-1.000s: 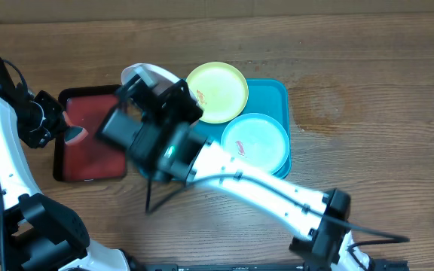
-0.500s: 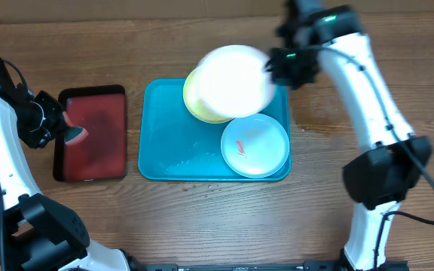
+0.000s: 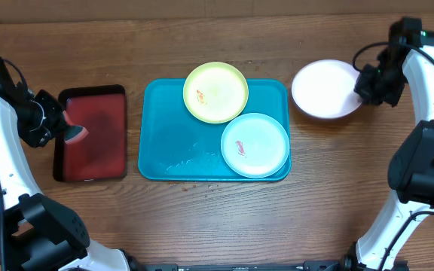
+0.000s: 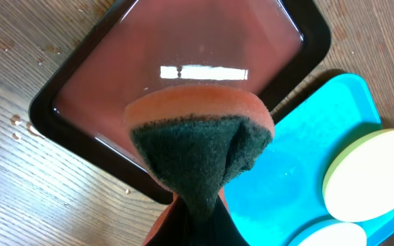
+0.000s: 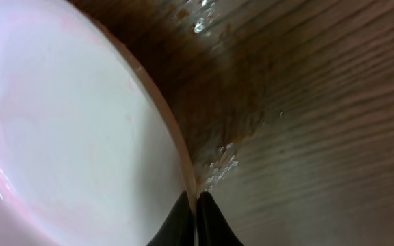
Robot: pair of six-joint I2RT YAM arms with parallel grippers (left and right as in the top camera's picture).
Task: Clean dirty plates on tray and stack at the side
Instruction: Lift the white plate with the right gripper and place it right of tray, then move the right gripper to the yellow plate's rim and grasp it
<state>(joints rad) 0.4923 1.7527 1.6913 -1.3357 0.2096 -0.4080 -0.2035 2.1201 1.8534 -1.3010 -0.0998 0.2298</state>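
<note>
Fig.: White plate (image 3: 322, 90) rim is being pinched by R gripper (image 5: 195, 203), plate lying to its left; sponge (image 4: 198, 147) is being clamped by L gripper (image 3: 66, 132), apparently above red tray (image 3: 89, 162).

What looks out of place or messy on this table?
The yellow-green plate sits partly over the blue tray's far rim. Water drops lie on the wood beside the white plate, and wet streaks mark the tray's bare part.

Overhead: straight down, tray (image 3: 164, 128) centered. Left wrist: close, left of tray, shares its corner. Right wrist: very close on white plate (image 5: 67, 137), right of tray.
</note>
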